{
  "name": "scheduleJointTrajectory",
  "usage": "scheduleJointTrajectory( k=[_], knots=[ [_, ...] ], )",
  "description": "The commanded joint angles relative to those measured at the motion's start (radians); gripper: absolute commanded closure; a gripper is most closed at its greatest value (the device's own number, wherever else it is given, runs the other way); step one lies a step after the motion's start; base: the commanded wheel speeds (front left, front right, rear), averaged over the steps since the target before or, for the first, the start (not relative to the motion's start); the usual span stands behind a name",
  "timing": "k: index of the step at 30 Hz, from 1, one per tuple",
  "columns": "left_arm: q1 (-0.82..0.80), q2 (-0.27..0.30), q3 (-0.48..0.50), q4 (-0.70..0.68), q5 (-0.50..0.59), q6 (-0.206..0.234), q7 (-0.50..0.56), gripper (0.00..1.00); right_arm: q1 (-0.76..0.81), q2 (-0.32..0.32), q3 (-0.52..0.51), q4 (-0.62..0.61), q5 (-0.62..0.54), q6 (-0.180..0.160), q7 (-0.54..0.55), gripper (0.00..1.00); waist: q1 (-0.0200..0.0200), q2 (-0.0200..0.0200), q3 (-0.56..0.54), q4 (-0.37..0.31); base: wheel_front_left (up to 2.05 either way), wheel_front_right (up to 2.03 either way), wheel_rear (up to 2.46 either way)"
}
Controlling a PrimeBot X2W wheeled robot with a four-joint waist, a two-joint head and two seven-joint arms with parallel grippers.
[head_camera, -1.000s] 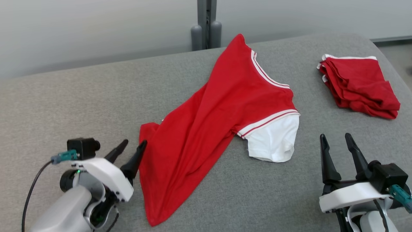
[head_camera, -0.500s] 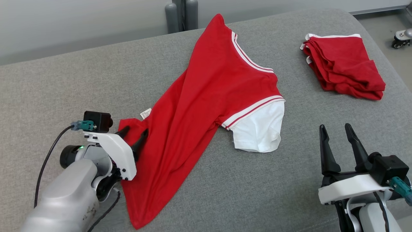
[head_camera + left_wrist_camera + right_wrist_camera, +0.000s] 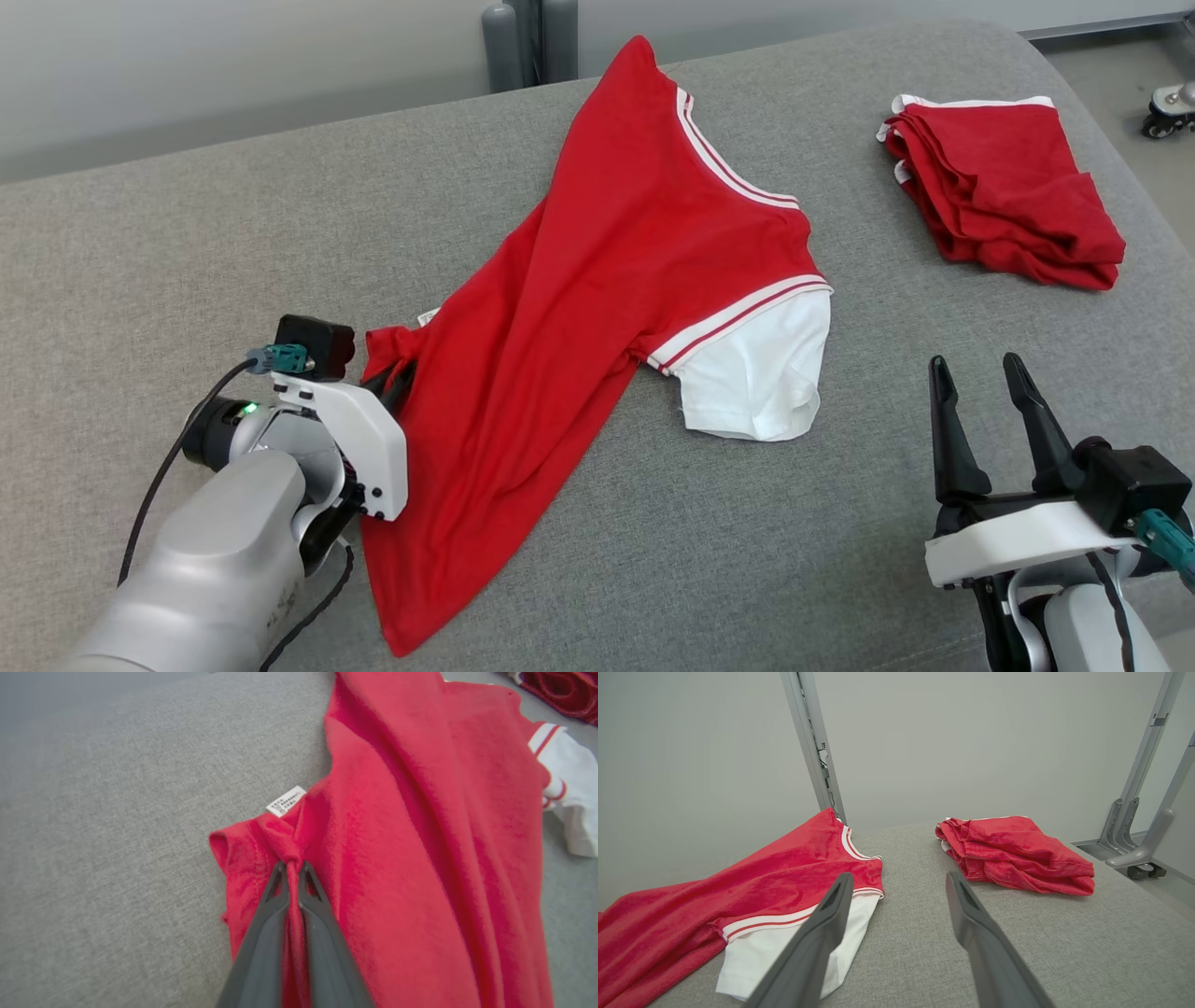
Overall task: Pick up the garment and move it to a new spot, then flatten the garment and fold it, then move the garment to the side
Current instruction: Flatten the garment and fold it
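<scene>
A red T-shirt (image 3: 597,280) with white-striped collar and a white sleeve (image 3: 761,378) lies crumpled diagonally across the grey cushioned surface (image 3: 187,243). My left gripper (image 3: 397,378) is shut on a bunched fold at the shirt's lower left hem; the left wrist view shows the red shirt (image 3: 397,835) pinched between the fingertips (image 3: 292,870) just below a white care label (image 3: 286,801). My right gripper (image 3: 980,401) stands open at the lower right, apart from the shirt, and its wrist view has its fingers (image 3: 831,924) spread over bare cushion, the shirt (image 3: 761,882) to their left.
A second red garment (image 3: 1008,196), folded, lies at the far right of the cushion, also in the right wrist view as a red garment (image 3: 1013,854). A grey post (image 3: 527,37) stands behind the far edge. A wheeled metal stand (image 3: 1134,835) sits off the right end.
My left gripper has gone from open beside the hem to shut on a bunched fold of it. The head camera has shifted, moving the whole scene. The right arm holds still.
</scene>
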Motion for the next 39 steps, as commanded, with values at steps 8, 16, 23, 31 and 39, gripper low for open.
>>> scheduleJointTrajectory(
  k=[8,16,23,31,39],
  knots=[
    [-0.089,-0.007,0.008,0.041,0.057,0.041,-0.136,1.0,-0.004,-0.005,-0.009,-0.003,-0.006,0.0,-0.005,0.0,0.0,0.0,-0.007,0.019,0.0,0.0,0.0],
    [-0.156,0.027,0.1,-0.005,0.124,0.163,-0.166,1.0,-0.005,-0.005,-0.011,-0.009,-0.015,0.0,-0.005,0.0,0.0,0.0,-0.006,0.032,0.0,0.0,0.0],
    [-0.142,0.086,0.211,-0.154,0.264,0.251,-0.166,1.0,-0.003,-0.005,-0.016,-0.011,-0.028,0.0,-0.005,0.0,0.0,0.0,-0.01,0.038,0.0,0.0,0.0],
    [-0.108,0.094,0.249,-0.24,0.389,0.264,-0.165,1.0,0.002,-0.005,-0.012,-0.008,-0.028,0.0,-0.005,0.0,0.0,0.0,-0.017,0.04,0.0,0.0,0.0],
    [-0.085,0.018,0.218,-0.094,0.348,0.189,-0.119,1.0,-0.014,-0.005,0.013,0.001,-0.016,0.0,-0.005,0.0,0.0,0.0,-0.003,0.021,0.0,0.0,0.0]
  ],
)
